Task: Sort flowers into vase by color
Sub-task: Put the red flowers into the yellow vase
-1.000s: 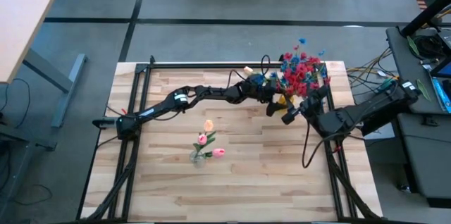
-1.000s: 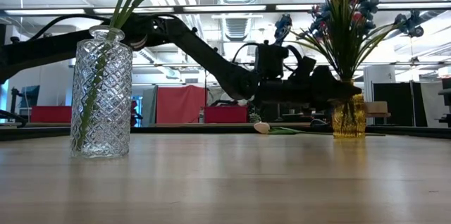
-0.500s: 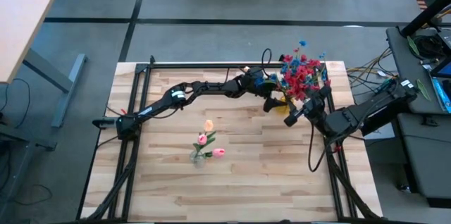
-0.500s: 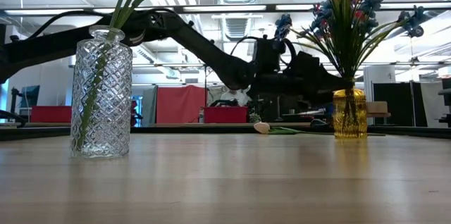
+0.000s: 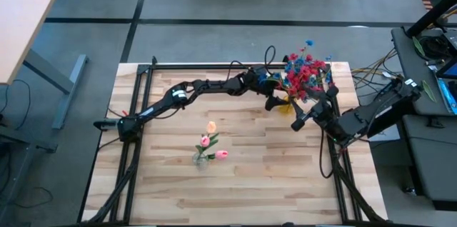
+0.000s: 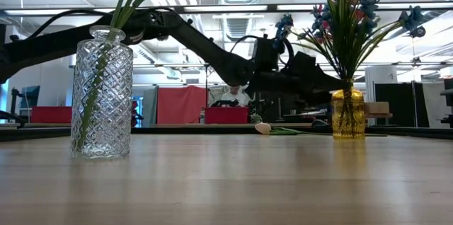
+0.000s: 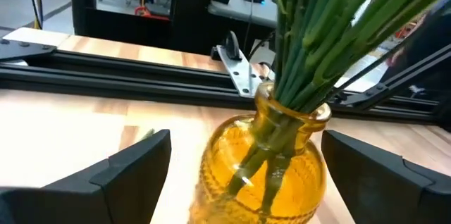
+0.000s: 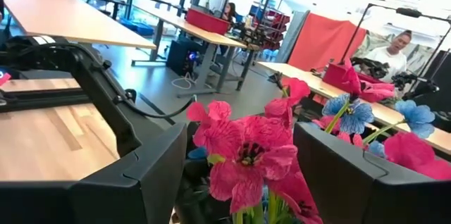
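An amber vase [image 5: 286, 106] stands at the table's far right and holds the red and blue flowers [image 5: 307, 73]. My left gripper [image 7: 245, 136] is open and level at the amber vase [image 7: 261, 168], one finger on each side of it with a gap on both. My right gripper [image 8: 243, 182] is open up among the blooms, a red flower head [image 8: 246, 153] between its fingers; whether the petals touch them does not show. A clear vase [image 5: 201, 160] near the table's middle holds pink and peach flowers [image 5: 207, 140]. A cream bud [image 6: 263, 128] lies on the table by the far edge.
Black frame rails [image 5: 214, 65] run along the table's far edge and sides. The left arm [image 5: 186, 97] stretches across the far half of the table. In the low view the clear vase [image 6: 102, 94] stands near at the left. A person [image 6: 230, 97] sits in the room behind.
My left gripper has risen a little and shifted toward the far edge, so it no longer covers the amber vase's neck in the low view. My right gripper has risen out of the top of the low view, uncovering the flower tops. Neither has opened or shut.
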`<act>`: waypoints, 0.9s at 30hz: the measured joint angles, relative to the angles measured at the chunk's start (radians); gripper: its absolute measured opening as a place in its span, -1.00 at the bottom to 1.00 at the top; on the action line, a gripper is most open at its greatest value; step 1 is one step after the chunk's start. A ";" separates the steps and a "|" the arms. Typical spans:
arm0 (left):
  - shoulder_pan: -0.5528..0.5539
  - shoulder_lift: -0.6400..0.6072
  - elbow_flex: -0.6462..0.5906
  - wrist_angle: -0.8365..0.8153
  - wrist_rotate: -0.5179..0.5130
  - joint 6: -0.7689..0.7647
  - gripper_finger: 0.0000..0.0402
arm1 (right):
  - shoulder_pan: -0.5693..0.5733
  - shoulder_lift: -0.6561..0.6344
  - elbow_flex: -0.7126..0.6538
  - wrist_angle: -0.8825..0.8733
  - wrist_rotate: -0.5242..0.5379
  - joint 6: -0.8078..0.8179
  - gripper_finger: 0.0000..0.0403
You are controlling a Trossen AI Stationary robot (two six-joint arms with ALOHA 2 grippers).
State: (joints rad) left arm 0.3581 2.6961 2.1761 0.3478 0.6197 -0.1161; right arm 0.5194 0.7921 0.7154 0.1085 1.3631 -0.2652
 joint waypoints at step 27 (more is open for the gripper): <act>0.044 -0.132 0.000 -0.512 -0.145 0.201 0.74 | 0.007 0.003 0.017 0.000 -0.001 -0.035 0.26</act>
State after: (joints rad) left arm 0.4024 2.5641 2.1761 -0.1640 0.4748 0.0848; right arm 0.5262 0.7952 0.7322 0.1081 1.3621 -0.3003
